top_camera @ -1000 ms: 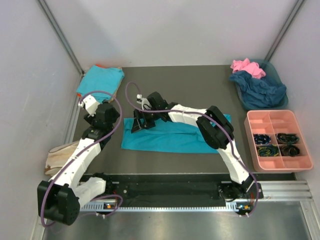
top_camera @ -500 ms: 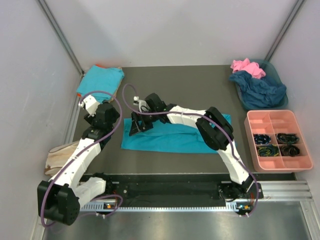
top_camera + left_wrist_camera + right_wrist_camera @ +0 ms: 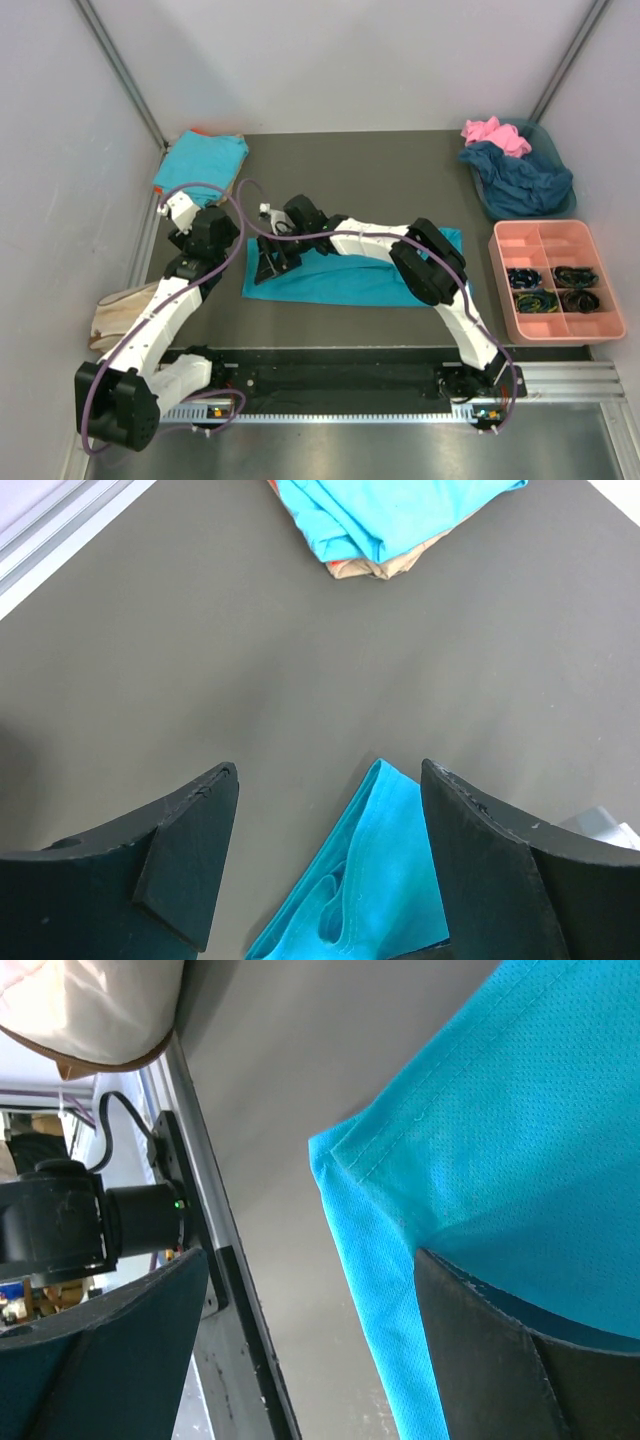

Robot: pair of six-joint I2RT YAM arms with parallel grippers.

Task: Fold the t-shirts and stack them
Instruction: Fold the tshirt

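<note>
A teal t-shirt [image 3: 350,280] lies folded into a long strip across the middle of the table. My right gripper [image 3: 270,264] is open and low over its left end. In the right wrist view the shirt's corner [image 3: 480,1150] lies between the open fingers of that gripper [image 3: 305,1260]. My left gripper [image 3: 212,232] is open and empty, just left of the shirt. The shirt's folded corner [image 3: 390,880] shows between its fingers in the left wrist view, where the gripper [image 3: 328,770] is above bare table. A stack of folded shirts [image 3: 200,160], teal on top, sits at the back left and also shows in the left wrist view [image 3: 390,520].
A teal bin [image 3: 545,150] at the back right holds pink and dark blue clothes. A pink compartment tray [image 3: 555,240] stands at the right edge. A beige cloth [image 3: 118,312] lies off the left edge and also shows in the right wrist view [image 3: 90,1010]. A metal rail [image 3: 340,385] runs along the near edge.
My right gripper has moved toward the near left, along the shirt's left end. The left arm has not moved.
</note>
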